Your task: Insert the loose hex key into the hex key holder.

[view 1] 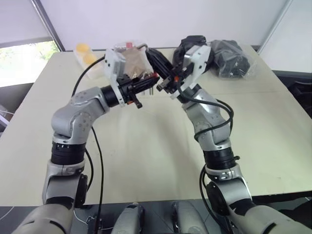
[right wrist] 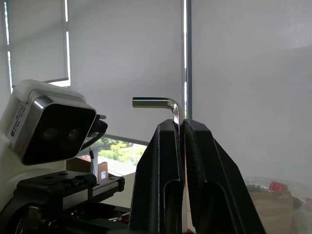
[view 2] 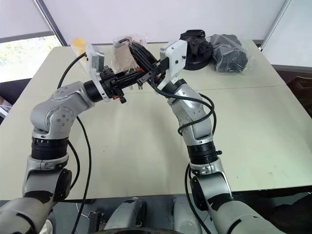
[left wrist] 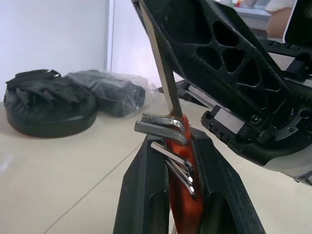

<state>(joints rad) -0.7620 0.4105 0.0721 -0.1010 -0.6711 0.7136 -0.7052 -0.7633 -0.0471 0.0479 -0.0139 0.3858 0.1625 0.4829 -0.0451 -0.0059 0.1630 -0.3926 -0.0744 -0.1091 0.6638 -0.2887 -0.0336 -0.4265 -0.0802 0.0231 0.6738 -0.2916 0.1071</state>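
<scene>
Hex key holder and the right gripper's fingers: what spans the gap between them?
The loose hex key alone: in the left wrist view its straight shaft runs from the right gripper down to the hex key holder, pinched in the left gripper.

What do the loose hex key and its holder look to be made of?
The loose hex key looks like polished steel: silver-grey with bright glints. The hex key holder looks like matte orange-red plastic, judging by its even colour and dull surface.
</scene>
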